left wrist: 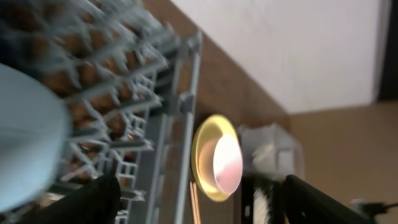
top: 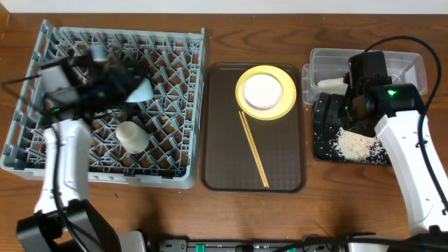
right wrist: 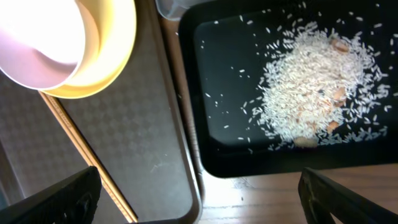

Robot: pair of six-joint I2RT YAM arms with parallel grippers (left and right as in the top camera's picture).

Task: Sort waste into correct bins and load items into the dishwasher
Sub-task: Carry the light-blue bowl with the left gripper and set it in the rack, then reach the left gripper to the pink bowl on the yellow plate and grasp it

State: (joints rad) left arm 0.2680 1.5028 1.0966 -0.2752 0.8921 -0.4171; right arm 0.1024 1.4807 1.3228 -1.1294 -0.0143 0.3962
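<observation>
Overhead, I see the big grey dish rack [top: 198, 105] on the left side of the table [top: 231, 217]. A cream cup [top: 131, 137] sits in the rack, on the side closer to the robot. The light-blue bowl [top: 143, 89] shows over the middle of the rack, right beside the tip of the left arm. In the left wrist view, the left pincer [left wrist: 202, 183] has its two fingers wide apart. The blue bowl is off to one side of them, not between them, and I cannot tell if a finger touches it. In the middle of the table is the brown tray [top: 280, 154]. The yellow plate [top: 288, 98] is on it with the white bowl [top: 262, 91] on top. The chopsticks [top: 253, 148] lie side by side on the tray, one end by the plate. On the right is the black tray [top: 323, 147] with a heap of rice [top: 353, 145] in it. Behind it is the clear tub [top: 406, 66] with crumpled white paper [top: 332, 84] inside. The right pincer [right wrist: 199, 180] hangs above the black tray's edge, fingers wide apart, holding nothing.
</observation>
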